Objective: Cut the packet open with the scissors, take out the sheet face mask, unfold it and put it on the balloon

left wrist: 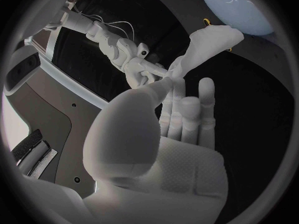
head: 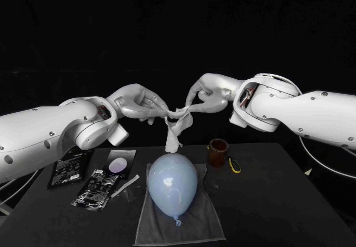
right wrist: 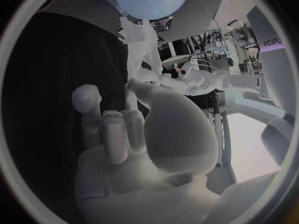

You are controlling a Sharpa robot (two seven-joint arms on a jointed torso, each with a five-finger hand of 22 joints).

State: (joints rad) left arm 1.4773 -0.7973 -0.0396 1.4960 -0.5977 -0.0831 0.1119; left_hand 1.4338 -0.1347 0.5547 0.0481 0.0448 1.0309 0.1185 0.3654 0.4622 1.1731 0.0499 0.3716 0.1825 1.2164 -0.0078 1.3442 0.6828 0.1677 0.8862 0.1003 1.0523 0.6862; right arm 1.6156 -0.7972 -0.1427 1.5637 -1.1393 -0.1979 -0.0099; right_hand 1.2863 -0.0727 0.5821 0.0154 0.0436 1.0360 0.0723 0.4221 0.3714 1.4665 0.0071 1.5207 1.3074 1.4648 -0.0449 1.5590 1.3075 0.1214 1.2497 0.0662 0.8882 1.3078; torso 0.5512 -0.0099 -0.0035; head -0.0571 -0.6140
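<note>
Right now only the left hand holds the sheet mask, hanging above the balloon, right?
Not quite: the head view shows both the left hand and the right hand pinching the sheet mask, which hangs above the balloon.

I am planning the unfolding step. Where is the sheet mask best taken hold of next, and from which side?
Probably at its free lower end. The sheet mask hangs as a bunched strip from where the left hand and the right hand pinch its top, and it ends just above the balloon. Come in from the side, level with that end, so nothing presses on the balloon.
</note>
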